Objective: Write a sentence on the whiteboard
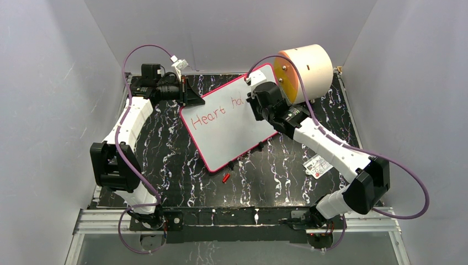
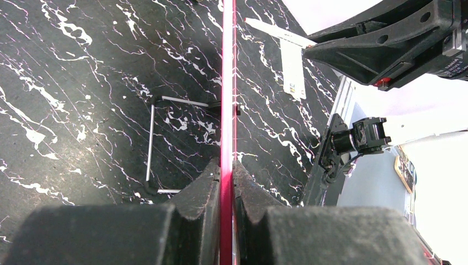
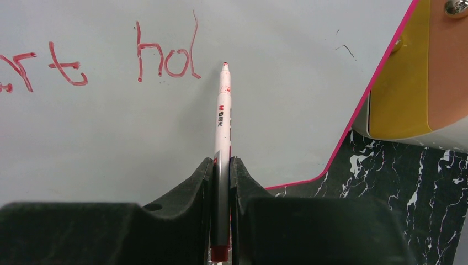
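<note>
The top external view looks down from high above and behind both arm bases, taking in the whole black, white-veined marble-pattern table [image 1: 165, 160] and the grey walls [image 1: 49, 110] around it. The left wrist view sits very close behind the left gripper [image 2: 227, 185]. It faces along the black fingers [image 2: 196, 193] and sights edge-on down the thin pink-red rim of the large flat white whiteboard [image 2: 227, 83], table beyond. The right wrist view sits equally close behind the right gripper [image 3: 222, 174], facing the board's white surface past a white-barrelled marker [image 3: 223, 110]. All three views share the whiteboard. The overhead and right wrist views also share the red handwritten lettering [image 3: 165, 58] and the cream cylinder with an orange face [image 3: 397, 94].
</note>
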